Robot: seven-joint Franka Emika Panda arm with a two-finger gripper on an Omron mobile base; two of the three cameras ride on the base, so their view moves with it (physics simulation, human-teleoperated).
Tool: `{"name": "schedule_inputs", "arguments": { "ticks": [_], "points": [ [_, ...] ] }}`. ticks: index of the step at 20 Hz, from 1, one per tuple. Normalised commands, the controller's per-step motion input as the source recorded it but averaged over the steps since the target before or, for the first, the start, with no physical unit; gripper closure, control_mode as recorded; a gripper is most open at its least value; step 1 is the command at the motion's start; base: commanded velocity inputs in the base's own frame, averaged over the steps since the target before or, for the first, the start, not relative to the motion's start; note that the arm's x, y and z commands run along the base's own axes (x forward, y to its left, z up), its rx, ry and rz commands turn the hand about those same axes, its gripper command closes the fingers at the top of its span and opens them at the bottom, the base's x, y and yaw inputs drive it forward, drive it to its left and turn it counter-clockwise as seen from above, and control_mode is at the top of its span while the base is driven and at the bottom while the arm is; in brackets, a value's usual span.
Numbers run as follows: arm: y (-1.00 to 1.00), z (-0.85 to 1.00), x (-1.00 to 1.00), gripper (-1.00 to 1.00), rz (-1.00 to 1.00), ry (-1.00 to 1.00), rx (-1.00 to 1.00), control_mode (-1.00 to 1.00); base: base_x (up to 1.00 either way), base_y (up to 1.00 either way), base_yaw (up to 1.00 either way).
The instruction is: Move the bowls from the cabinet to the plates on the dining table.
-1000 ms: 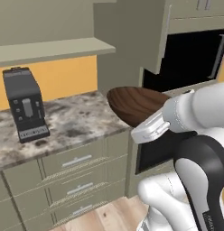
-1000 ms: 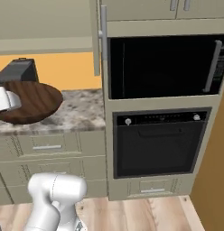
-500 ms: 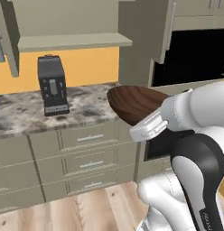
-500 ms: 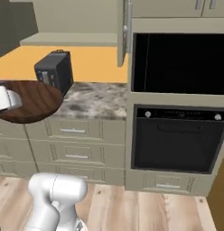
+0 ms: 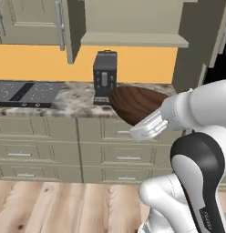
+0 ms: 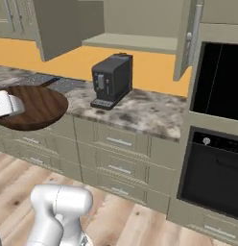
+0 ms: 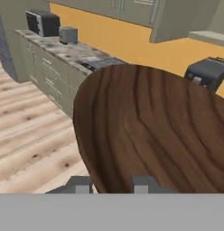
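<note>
Midway, our end effector [image 7: 111, 184] grips the wood-grain bowl [image 5: 135, 104] clear of the open cabinet [image 5: 133, 27]; plates and dining table await.

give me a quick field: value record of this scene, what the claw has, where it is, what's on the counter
held object: dark brown wood-grain bowl, carried in the air in front of the lower drawers
claw: shut on the bowl's rim
cabinet: wall unit with doors open, the visible part of its shelf bare
counter: speckled stone top
on counter: black coffee machine, upright below the open cabinet
cooktop: dark, set into the counter left of the coffee machine
oven: built in, right of the counter
floor: light wood planks
</note>
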Motion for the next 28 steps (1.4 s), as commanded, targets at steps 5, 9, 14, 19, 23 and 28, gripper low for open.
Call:
{"name": "schedule_inputs", "arguments": {
  "ticks": [5,9,14,19,23,28],
  "points": [
    [0.0,0.0,0.0,1.0,0.0,0.0,0.0,1.0,-0.01,-0.01,0.55],
    [0.0,0.0,0.0,1.0,0.0,0.0,0.0,1.0,0.0,0.0,0.54],
    [0.0,0.0,0.0,1.0,0.0,0.0,0.0,1.0,0.05,0.0,0.54],
    [0.0,0.0,0.0,1.0,0.0,0.0,0.0,1.0,0.06,0.0,0.55],
    [0.0,0.0,0.0,1.0,0.0,0.0,0.0,1.0,0.17,0.0,0.53],
    [0.0,0.0,0.0,1.0,0.0,0.0,0.0,1.0,0.48,-0.11,0.44]
  ]
}}
